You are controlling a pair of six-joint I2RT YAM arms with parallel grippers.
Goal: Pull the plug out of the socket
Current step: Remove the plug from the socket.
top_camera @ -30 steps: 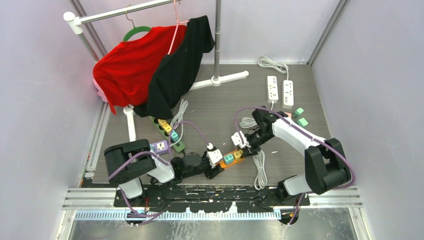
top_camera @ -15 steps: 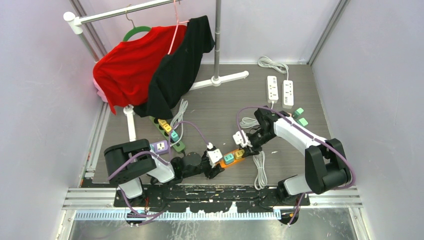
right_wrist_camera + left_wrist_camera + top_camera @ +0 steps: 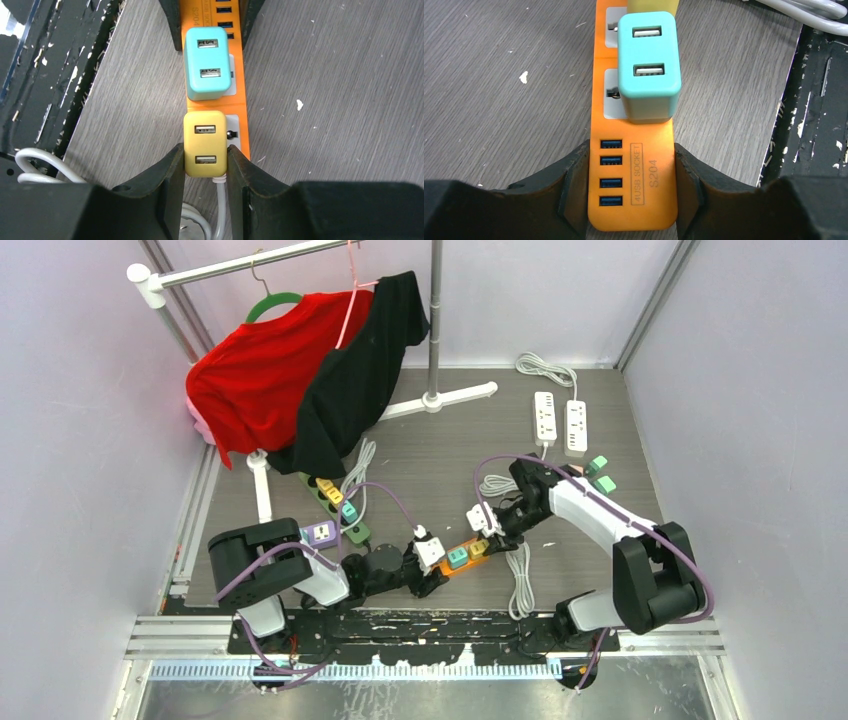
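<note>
Our left gripper (image 3: 631, 192) clamps the orange power strip (image 3: 644, 135), our right gripper (image 3: 205, 162) the yellow USB charger (image 3: 204, 140); next we must pull straight out.

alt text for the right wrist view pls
The jaws of the right gripper are shut on a yellow plug seated in an orange power strip on a grey wood-grain table. A teal plug sits in the next socket, and beyond it the jaws of the left gripper clamp the strip's USB end.
</note>
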